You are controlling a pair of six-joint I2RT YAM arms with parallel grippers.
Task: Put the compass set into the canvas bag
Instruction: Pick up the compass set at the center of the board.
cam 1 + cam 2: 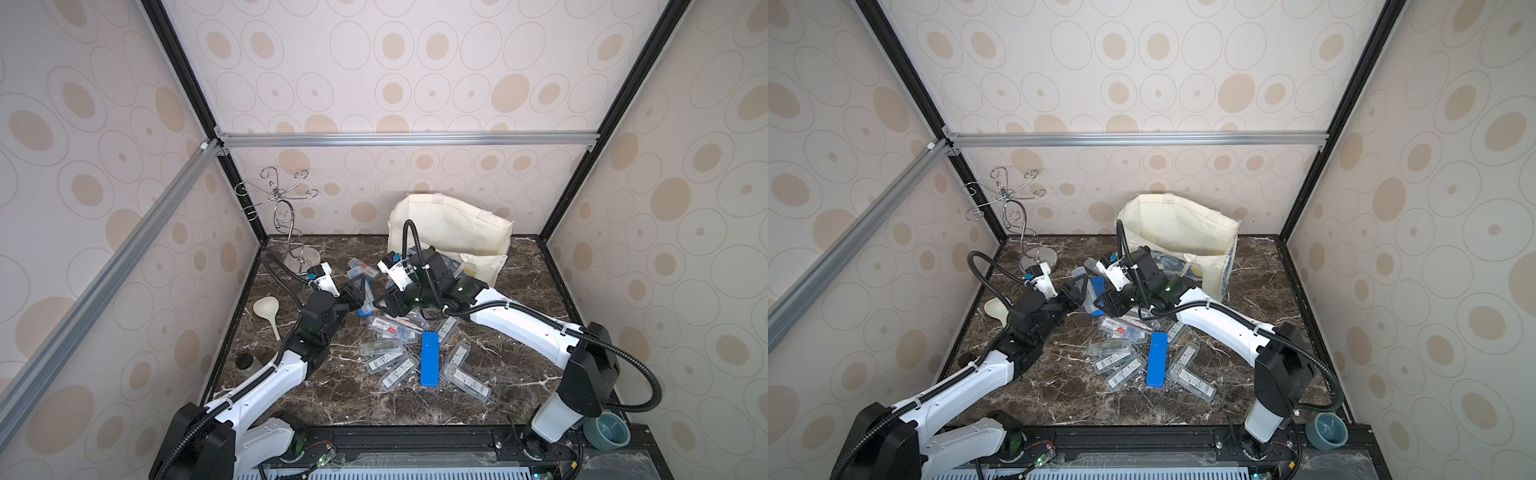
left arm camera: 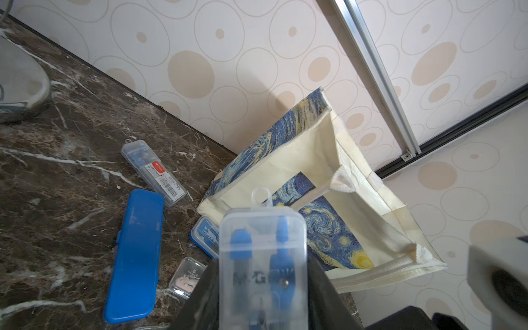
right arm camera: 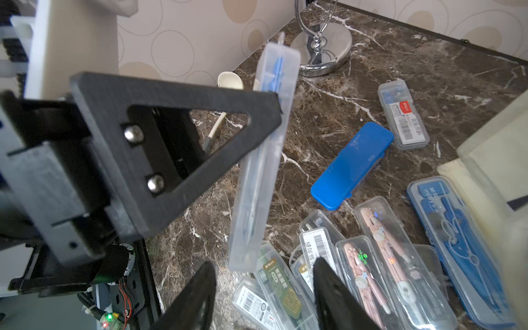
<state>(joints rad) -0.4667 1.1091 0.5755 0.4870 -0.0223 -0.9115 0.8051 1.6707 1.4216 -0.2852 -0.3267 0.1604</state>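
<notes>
Compass set [image 2: 263, 257]: clear case with a blue compass inside, clamped between the left gripper's [image 2: 261, 285] fingers. It is held off the marble table [image 1: 353, 399] near mid-table, left of the bag.
Long axis: runs across the left fingers. The hang-tab end points up. In the right wrist view the case [image 3: 265, 160] shows edge-on and steeply tilted, tab end high.
Right gripper [image 3: 263, 297]: jaws apart, nothing grasped. The case's lower end is just beyond the fingertips and touches neither finger.
Canvas bag: stands against the back wall, right of centre [image 1: 449, 232], mouth open upward, printed front toward the arms.
Edges: walls close the table at the back and both sides, and the arms' bases line the front.
Room: bare marble along the front strip. Between the held case and the bag, the way is clear.
Count, task side: one bag, one held set, two grippers just beside each other.
Count, opaque blue cases: two — one in the front pile [image 1: 429, 359], one behind the grippers [image 1: 1097, 286].
Count, clear cases: seven or more in the front pile [image 1: 386, 357], overlapping, so the exact number is unclear. One red-labelled case lies toward the rear [image 2: 151, 171], and one blue-trayed case lies beside the bag [image 3: 457, 257].
Count, other: one wire stand [image 1: 286, 216], one cream ladle [image 1: 268, 311], one teal bowl [image 1: 606, 430] off the marble at the front right corner.
</notes>
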